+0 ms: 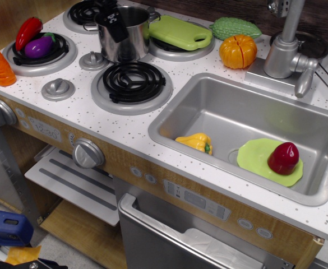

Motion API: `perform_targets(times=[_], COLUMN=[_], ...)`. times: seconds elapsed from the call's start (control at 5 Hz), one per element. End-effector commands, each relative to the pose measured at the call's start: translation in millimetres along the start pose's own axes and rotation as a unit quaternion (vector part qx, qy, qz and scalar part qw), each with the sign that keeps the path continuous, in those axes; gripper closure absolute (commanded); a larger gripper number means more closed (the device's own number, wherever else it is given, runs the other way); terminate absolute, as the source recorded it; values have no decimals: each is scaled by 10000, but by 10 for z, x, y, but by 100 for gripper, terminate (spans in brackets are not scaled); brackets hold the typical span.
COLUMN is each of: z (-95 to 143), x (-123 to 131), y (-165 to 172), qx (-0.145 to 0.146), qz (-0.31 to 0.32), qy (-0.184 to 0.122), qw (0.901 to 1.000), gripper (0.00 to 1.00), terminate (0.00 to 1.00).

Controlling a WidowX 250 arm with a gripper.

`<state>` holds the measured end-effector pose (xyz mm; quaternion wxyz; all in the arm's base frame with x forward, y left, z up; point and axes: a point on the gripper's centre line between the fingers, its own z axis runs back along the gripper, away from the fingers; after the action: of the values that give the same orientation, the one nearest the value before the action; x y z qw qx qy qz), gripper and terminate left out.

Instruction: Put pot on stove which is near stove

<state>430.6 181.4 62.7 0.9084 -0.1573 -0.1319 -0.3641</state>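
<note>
The shiny steel pot (127, 39) stands upright at the back of the white cooktop, among the four burners and just behind the bare front-right stove burner (133, 82). My black gripper (114, 21) comes down from the top edge over the pot's left rim. One finger (118, 29) lies on the outside wall and the other reaches inside, so the jaws are closed on the rim. The back-left burner (84, 12) is partly hidden behind the pot and gripper.
The front-left burner (37, 53) holds a purple eggplant (38, 46) and a red pepper (28, 31). A green cutting board (180, 32) covers the back-right burner. Knobs (93, 60), a carrot (3, 68), a pumpkin (238, 51), the sink (220, 106) and the faucet (284, 50) are around.
</note>
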Motion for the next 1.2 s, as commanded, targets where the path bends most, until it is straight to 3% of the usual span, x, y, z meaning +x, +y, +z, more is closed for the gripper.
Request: perform_targets(times=[0.0,0.2,0.4,0.6,0.8,1.0], z=[244,188,132,129,193,197], x=[80,88,119,147,229,276], y=[24,-26,-94,-130,-189,-255], qx=[325,482,628,772,1039,1116], qz=[-104,-70,-26,-48,-69,50], qy=[-173,-281,-335,-242,95,119], qw=[9993,9984,9975,9967,9945,9937], gripper=[0,0,100,100,100,100], terminate=[0,0,0,0,0,0])
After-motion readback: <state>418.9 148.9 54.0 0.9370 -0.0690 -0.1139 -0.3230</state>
